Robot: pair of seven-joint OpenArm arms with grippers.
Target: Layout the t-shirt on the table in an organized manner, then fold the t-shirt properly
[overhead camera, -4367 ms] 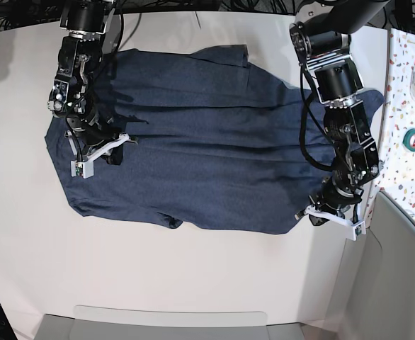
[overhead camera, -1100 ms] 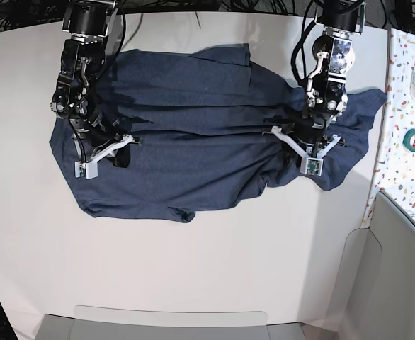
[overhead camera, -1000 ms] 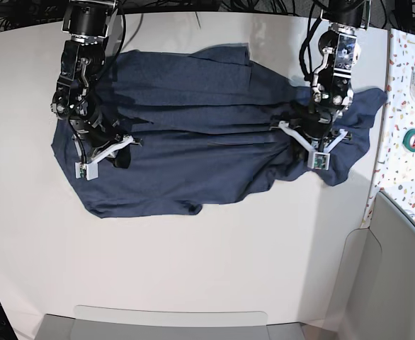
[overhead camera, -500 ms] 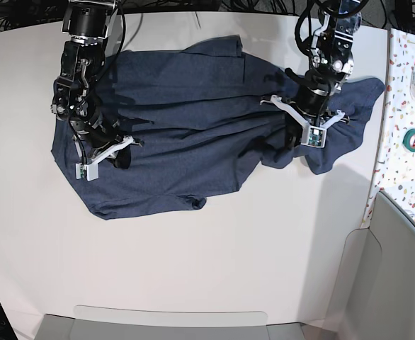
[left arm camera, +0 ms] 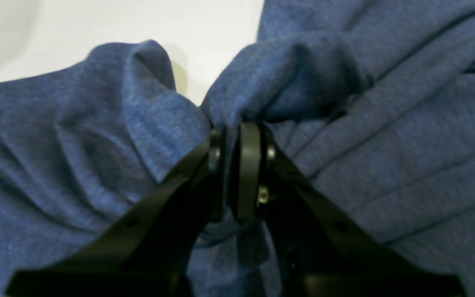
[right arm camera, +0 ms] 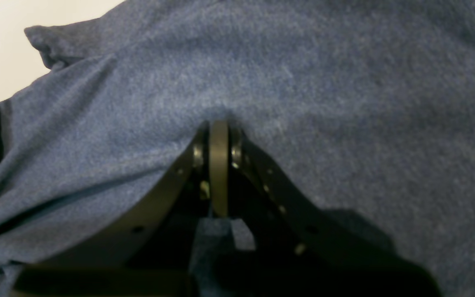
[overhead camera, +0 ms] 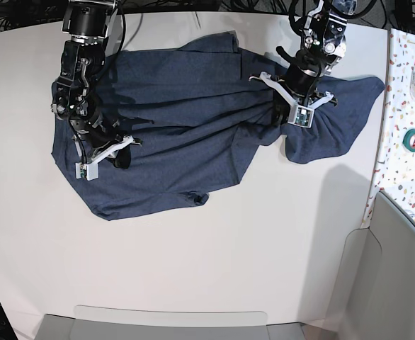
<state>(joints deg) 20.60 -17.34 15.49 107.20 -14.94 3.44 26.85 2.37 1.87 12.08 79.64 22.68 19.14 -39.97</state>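
We see the t-shirt (overhead camera: 186, 113) lying plain side up across the far half of the white surface (overhead camera: 193, 262), rumpled, with folds bunched toward the left arm. The left end effector (left arm camera: 232, 132) is pinched narrow on a raised fold of the cloth, a sliver of fabric between its pads. The right end effector (right arm camera: 217, 131) is fully closed, tips pressed into the cloth.
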